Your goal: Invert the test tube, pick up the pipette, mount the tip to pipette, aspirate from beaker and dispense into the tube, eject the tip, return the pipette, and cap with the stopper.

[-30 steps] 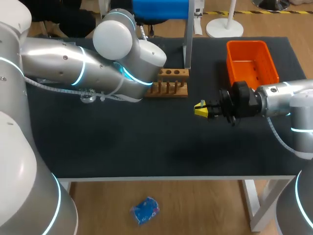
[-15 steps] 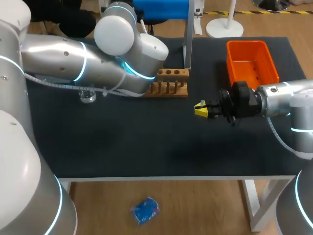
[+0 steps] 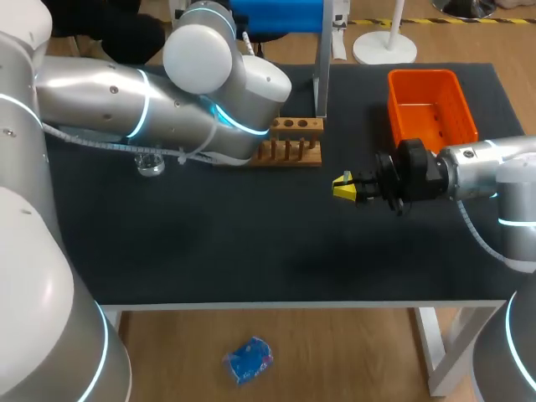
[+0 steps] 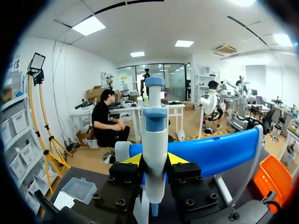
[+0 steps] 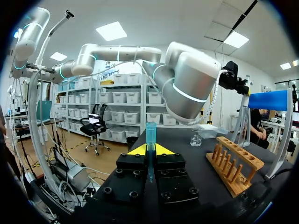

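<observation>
In the left wrist view my left gripper (image 4: 155, 161) is shut on the white and blue pipette (image 4: 155, 140), which stands upright between its yellow fingertips (image 4: 133, 160). The blue pipette stand (image 4: 210, 151) is right behind it. In the head view my own left arm (image 3: 167, 100) hides that gripper. My right gripper (image 3: 343, 186) hovers over the table's middle right; it is shut on a clear test tube (image 5: 150, 144), which sticks out past the fingers. The wooden tube rack (image 3: 293, 142) stands behind it, and a small glass beaker (image 3: 151, 165) sits under my left arm.
An orange bin (image 3: 431, 105) stands at the back right. The stand's pole (image 3: 322, 59) rises behind the rack. A clear tip box (image 4: 77, 189) lies beside the left gripper. In the right wrist view the rack (image 5: 233, 163) and the beaker (image 5: 196, 138) lie ahead.
My left arm has shifted slightly up. The right arm and its tube have stayed where they were.
</observation>
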